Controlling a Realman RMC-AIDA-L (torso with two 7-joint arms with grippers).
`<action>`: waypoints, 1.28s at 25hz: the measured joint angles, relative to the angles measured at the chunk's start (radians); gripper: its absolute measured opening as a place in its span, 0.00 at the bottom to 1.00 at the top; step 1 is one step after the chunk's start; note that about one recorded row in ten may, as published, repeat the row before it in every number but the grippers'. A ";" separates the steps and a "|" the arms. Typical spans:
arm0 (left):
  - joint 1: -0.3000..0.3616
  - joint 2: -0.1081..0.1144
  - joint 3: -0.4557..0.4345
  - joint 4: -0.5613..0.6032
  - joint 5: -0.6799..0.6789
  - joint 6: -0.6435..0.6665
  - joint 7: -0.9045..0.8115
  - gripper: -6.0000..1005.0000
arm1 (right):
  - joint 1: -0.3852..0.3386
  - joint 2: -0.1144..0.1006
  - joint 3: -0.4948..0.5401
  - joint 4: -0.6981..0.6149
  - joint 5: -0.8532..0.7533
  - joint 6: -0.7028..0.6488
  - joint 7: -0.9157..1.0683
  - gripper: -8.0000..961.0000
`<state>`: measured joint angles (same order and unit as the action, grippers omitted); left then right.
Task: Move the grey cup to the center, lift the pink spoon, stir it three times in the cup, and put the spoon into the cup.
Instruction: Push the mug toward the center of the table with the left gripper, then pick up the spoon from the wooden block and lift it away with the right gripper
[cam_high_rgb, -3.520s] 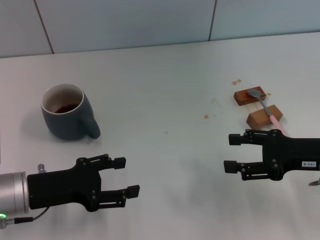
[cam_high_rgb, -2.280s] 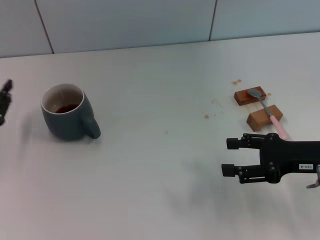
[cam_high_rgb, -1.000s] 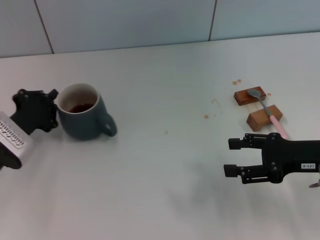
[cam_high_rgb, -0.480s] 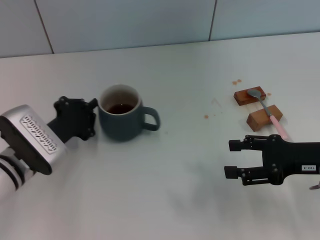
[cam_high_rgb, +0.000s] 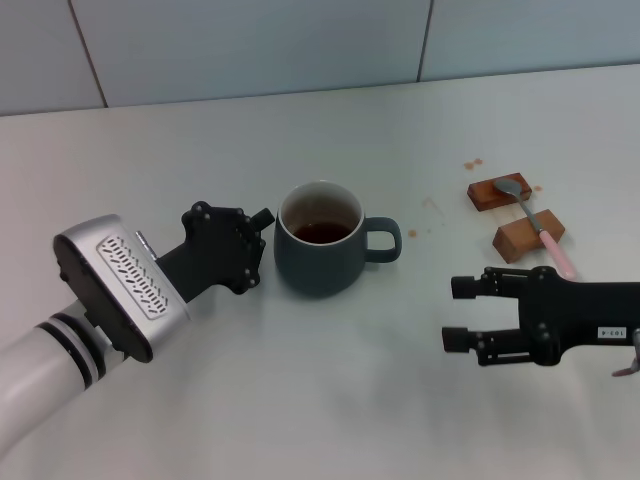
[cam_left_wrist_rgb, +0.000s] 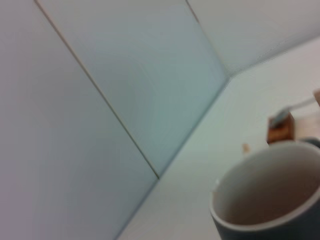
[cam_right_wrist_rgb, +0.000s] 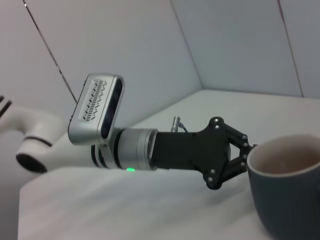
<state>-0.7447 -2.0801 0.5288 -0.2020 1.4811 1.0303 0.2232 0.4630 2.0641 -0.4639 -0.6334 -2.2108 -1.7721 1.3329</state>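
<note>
Grey cup stands near the middle of the worktop, its handle pointing toward the robot's right and dark liquid inside. The left tool sits against the cup's left wall; from the head view and the right wrist view it seems to touch the wall, and its fingers are closed. Judging from the cup's place, the first step looks nearly or fully done — lifting, stirring and dropping in the spoon are all left. The pink spoon lies untouched across two wooden blocks at the right. The right tool hovers near them with its fingers apart, holding nothing. The spoon's handle end runs behind the right tool, and the left wrist view shows the cup's rim and wall, with a block and the spoon beyond.
</note>
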 joint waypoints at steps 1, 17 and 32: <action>0.010 0.000 -0.046 -0.010 0.017 0.025 -0.011 0.00 | -0.003 0.000 0.008 0.003 0.022 -0.005 0.010 0.84; 0.267 0.012 0.359 0.551 0.025 0.309 -0.939 0.11 | -0.200 -0.070 0.392 0.418 0.530 0.048 0.508 0.84; 0.299 0.016 0.471 0.667 0.025 0.224 -1.023 0.60 | -0.297 0.001 0.486 0.473 0.492 0.283 0.776 0.84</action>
<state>-0.4455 -2.0645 1.0002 0.4653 1.5064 1.2541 -0.7997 0.1657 2.0652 0.0225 -0.1605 -1.7187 -1.4892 2.1090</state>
